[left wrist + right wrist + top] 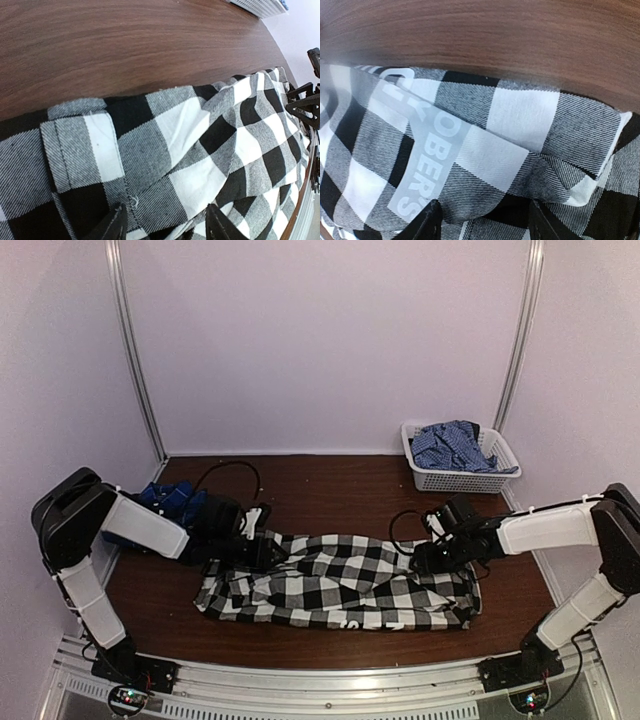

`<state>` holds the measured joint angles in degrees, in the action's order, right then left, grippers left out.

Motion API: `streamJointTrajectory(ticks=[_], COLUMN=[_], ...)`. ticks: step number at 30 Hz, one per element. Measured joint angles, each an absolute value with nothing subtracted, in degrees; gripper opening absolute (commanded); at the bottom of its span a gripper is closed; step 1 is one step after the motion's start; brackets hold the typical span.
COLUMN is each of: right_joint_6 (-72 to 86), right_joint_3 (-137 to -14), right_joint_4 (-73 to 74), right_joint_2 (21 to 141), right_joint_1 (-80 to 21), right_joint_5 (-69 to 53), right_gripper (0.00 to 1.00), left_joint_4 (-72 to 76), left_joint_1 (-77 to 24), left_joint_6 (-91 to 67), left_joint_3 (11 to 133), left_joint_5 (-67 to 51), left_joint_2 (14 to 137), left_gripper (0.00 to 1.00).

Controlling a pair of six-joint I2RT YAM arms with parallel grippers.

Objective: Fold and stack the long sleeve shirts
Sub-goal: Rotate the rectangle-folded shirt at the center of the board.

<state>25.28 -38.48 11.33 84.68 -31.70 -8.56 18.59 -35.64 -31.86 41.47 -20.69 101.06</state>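
The black-and-white checked shirt (pixel 340 585) lay flattened on the table (pixel 330 490), its long axis running straight from one gripper to the other. The left gripper (pixel 265 552) sat low over one end of the shirt and the right gripper (pixel 425 560) over the other, both at the shirt's far edge.

In the left wrist view the left gripper (pixel 164 227) had its fingers (pixel 117 225) spread, with checked cloth lying across the gap and a stitched flap just beyond the left finger. In the right wrist view the right gripper (pixel 482 222) was spread as well. Folded cloth bulged between its fingers (pixel 432 220), and a strip of white lettering ran away from the left finger. Neither pair visibly pinched the cloth.

A blue small-patterned shirt (pixel 450 445) was crumpled in a white basket (pixel 430 478) well beyond the right gripper.
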Motion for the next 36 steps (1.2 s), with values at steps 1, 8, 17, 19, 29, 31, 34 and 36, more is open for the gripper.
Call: streamJointTrajectory(ticks=[1, 8, 17, 19, 29, 31, 34, 36], right_joint_6=[25.3, 23.8, 17.9, 16.0, 8.3, 7.3, 5.4, 4.8], right_joint_3=[-38.5, -45.3, -72.4, -81.6, -114.1, -114.0, -111.5, -108.3], right_joint_4=[11.3, 10.2, 12.2, 13.8, 19.0, 20.3, 22.1, 22.5], right_joint_2=[85.5, 93.6, 115.3, 121.6, 142.0, 141.5, 138.7, 135.4], right_joint_1=[-31.7, -31.5, -31.1, -31.0, -30.9, -30.8, -30.9, -30.8], right_joint_5=[-8.6, -7.4, -6.6, -7.1, -12.1, -11.9, -11.1, -10.2], right_gripper=[0.60, 0.60, 0.61, 0.61, 0.75, 0.83, 0.89, 0.89], left_joint_4=[18.6, 18.0, 17.7, 18.2, 18.8, 18.0, 16.6, 15.9], left_joint_1=[-35.6, -35.6, -36.1, -37.3, -52.0, -54.0, -54.8, -54.8], left_joint_6=[-32.1, -32.5, -33.6, -34.1, -32.9, -31.9, -30.1, -28.7], left_joint_3=[40.9, 37.3, 31.3, 30.2, 29.9, 30.4, 30.7, 30.7], left_joint_5=[-20.4, -17.8, -13.4, -11.5, -7.2, -7.2, -7.3, -7.2], left_joint_2=[100.6, 97.3, 91.6, 90.7, 90.3, 90.0, 88.0, 85.7], left_gripper=[0.55, 0.55, 0.55, 0.55, 0.56, 0.56, 0.57, 0.59])
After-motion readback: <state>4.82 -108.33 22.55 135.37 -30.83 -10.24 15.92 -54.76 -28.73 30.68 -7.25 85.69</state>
